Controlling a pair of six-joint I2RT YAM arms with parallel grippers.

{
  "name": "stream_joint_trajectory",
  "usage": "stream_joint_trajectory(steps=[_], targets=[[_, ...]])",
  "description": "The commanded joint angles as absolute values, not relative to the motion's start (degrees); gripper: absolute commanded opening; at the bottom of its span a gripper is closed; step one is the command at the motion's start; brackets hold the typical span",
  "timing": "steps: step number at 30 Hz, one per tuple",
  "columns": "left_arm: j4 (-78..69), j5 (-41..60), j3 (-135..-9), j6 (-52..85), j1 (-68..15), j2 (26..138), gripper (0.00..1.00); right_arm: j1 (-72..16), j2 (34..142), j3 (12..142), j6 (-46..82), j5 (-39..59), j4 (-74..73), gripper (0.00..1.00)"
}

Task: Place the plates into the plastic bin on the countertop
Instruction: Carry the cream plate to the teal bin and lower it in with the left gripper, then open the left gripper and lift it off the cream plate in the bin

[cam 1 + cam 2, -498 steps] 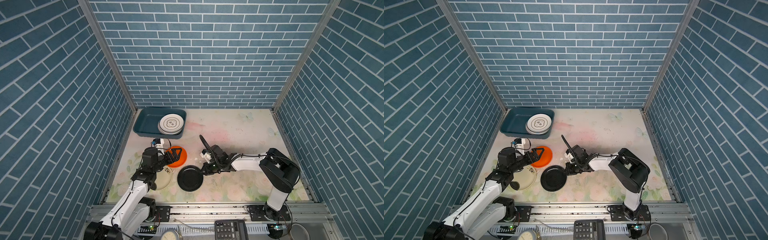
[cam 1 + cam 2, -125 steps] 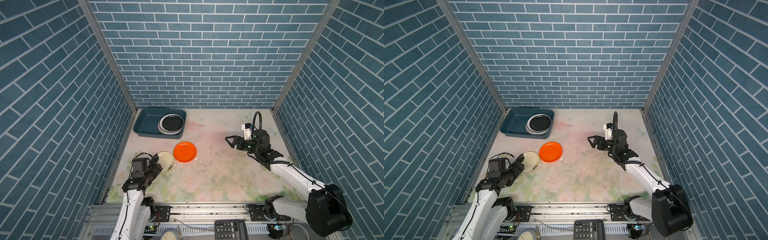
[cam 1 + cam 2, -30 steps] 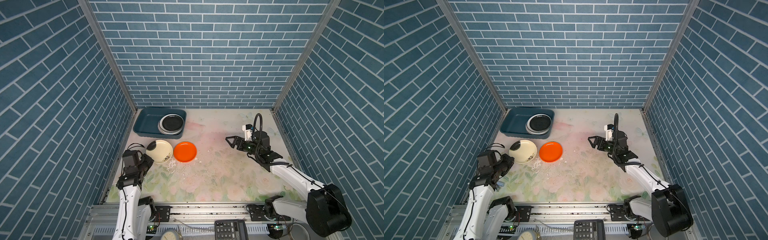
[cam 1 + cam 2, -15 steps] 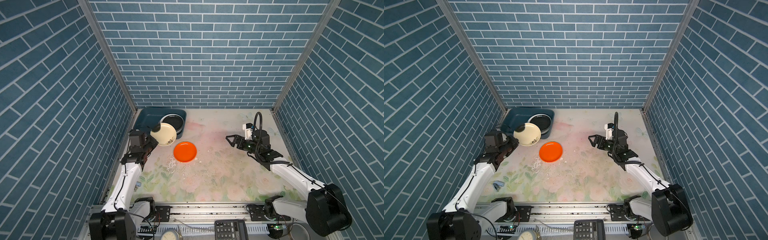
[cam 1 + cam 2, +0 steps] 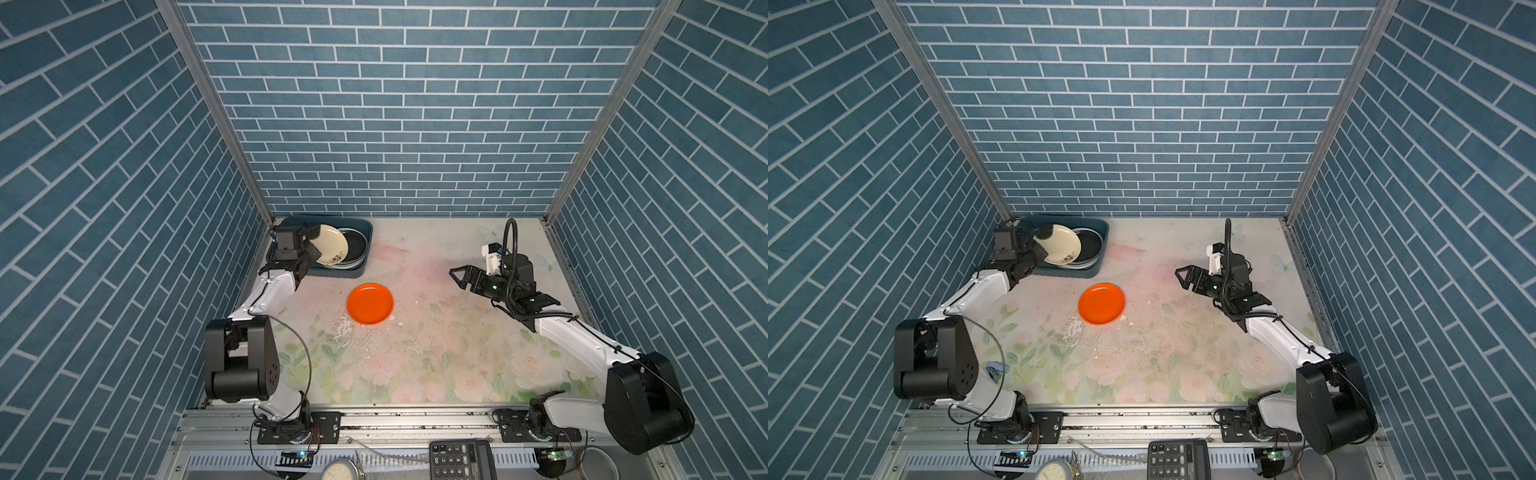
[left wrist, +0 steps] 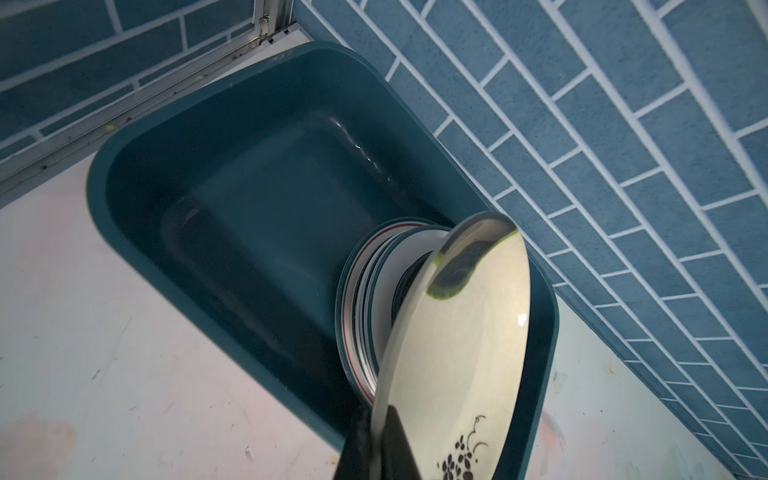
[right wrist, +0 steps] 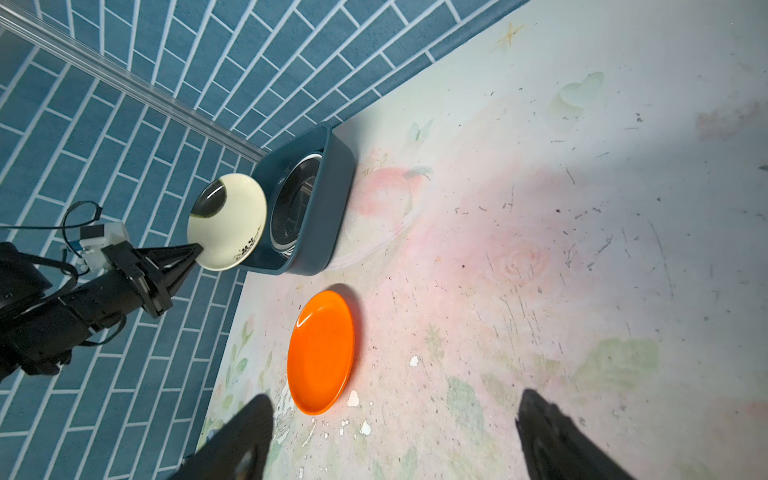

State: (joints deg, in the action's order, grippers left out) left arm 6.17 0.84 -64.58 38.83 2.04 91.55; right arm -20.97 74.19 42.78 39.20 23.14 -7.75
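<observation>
Plates are your job, and the cream plate (image 5: 331, 246) is the one in hand. In both top views your left gripper (image 5: 312, 250) pinches its edge and holds it tilted over the plastic bin (image 5: 367, 227), above the stack of plates (image 5: 356, 246) at one end. Lower it flat onto the stack, then let go gently so it does not slide. The orange plate (image 5: 370, 304) lies alone on the countertop (image 5: 449, 340), near the bin. Your right gripper (image 5: 458, 277) hangs spread wide and holds nothing.

In the left wrist view the fingers (image 6: 355, 453) squeeze the cream plate's rim, and the plate stands nearly on edge beside the stack. Level it first. It hides much of the stack, so you cannot count the plates.

In the right wrist view the right gripper's two spread fingers (image 7: 245, 436) are cut off at the frame edge. The bin wall hides the lower plates. You cannot tell how high the cream plate is above the stack.
</observation>
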Motion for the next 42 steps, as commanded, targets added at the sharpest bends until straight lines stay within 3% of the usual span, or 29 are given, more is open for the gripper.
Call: stream_joint_trajectory(steps=[1, 10, 18, 19, 21, 24, 26, 35, 42], targets=[[5.3, 0.5, -70.3, 36.7, 1.1, 95.9, 0.0, -20.7, 75.3, 44.2, 40.3, 23.3, -8.2, 0.91], [11.7, 2.3, -81.2, 32.8, -0.1, 106.7, 0.0, -20.7, 74.7, 44.2, 39.1, 21.5, -6.7, 0.91], [13.8, 4.5, -83.7, 30.3, -1.3, 109.0, 0.0, -20.7, 76.0, 44.6, 39.0, 21.5, -6.7, 0.91], [13.8, 4.8, -83.6, 29.9, -1.3, 109.0, 0.06, -20.7, 76.1, 44.7, 39.1, 21.5, -6.7, 0.91], [13.4, 6.1, -83.5, 28.6, -1.4, 109.0, 0.44, -20.6, 76.1, 44.8, 38.9, 21.5, -6.7, 0.91], [16.1, 5.6, -85.1, 25.7, -1.4, 108.7, 0.84, -20.6, 75.9, 44.9, 38.8, 21.6, -6.2, 0.91], [16.9, 4.8, -85.3, 24.1, -1.6, 107.3, 0.99, -20.5, 75.7, 44.8, 38.8, 21.6, -6.0, 0.91], [13.3, -4.5, -74.5, 23.1, -5.7, 90.3, 1.0, -20.4, 76.0, 44.0, 40.3, 22.6, -7.5, 0.91], [8.8, -4.7, -60.2, 27.0, -7.4, 75.4, 1.0, -20.6, 76.6, 43.5, 42.4, 24.0, -9.0, 0.91]])
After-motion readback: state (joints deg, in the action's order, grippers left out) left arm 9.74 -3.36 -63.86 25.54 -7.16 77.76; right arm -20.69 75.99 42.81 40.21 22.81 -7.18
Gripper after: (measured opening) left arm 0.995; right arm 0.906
